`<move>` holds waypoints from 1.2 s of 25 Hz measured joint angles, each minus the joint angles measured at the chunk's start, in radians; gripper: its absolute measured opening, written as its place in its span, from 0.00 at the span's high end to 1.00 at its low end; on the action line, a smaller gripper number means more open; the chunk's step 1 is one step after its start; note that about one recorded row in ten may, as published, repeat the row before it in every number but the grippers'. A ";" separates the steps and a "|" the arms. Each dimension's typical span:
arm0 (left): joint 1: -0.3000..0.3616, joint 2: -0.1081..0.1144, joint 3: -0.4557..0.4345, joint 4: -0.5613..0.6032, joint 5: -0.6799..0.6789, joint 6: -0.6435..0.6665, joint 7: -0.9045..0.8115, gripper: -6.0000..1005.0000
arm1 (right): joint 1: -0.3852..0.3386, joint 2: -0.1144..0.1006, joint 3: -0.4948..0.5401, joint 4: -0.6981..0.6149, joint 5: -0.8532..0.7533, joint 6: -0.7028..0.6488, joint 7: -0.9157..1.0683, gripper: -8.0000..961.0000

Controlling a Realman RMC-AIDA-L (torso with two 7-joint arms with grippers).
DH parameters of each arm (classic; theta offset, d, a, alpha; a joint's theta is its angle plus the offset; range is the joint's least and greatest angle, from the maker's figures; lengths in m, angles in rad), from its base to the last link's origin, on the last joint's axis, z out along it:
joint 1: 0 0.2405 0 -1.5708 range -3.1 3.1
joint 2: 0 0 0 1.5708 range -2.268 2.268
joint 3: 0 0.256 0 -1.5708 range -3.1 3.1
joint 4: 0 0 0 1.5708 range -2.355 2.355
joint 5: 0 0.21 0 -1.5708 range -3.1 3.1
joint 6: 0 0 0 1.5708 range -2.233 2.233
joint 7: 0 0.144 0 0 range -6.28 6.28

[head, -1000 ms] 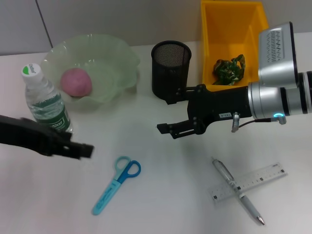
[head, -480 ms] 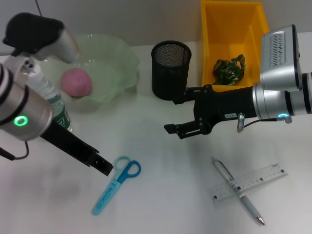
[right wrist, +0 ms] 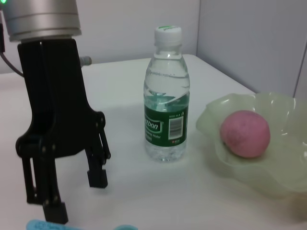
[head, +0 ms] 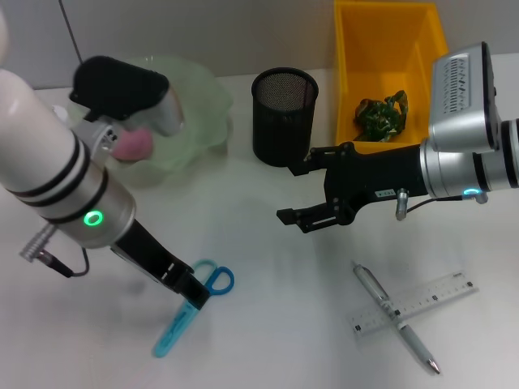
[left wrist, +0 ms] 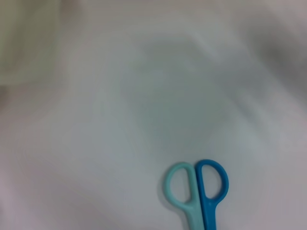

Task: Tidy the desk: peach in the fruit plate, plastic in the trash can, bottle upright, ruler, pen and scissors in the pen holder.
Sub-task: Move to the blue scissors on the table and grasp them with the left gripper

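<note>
Scissors: blue-and-teal plastic-handled scissors (head: 192, 308) flat on the white desk (head: 268, 324)
Left gripper (head: 195, 293): black fingers apart, tips down at the scissors' handles
Stationery: silver pen (head: 396, 318) crossed over clear ruler (head: 415, 303)
Right gripper (head: 302, 188): spread open above the desk, beside the black mesh pen holder (head: 284, 116)
Peach: pink peach (right wrist: 245, 133) in the pale green plate (right wrist: 268, 158)
Bottle: clear water bottle (right wrist: 166, 96) upright
</note>
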 joint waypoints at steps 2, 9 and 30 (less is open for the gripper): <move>-0.011 0.000 0.021 -0.026 -0.011 -0.018 0.000 0.22 | 0.001 0.000 0.000 0.000 -0.006 0.000 0.002 0.15; -0.021 0.000 0.065 -0.052 -0.017 -0.053 -0.001 0.23 | 0.003 0.003 0.001 0.001 -0.016 0.004 0.005 0.15; -0.018 0.000 0.113 -0.106 -0.044 -0.090 0.017 0.23 | -0.005 0.008 0.001 0.004 -0.017 0.006 0.007 0.15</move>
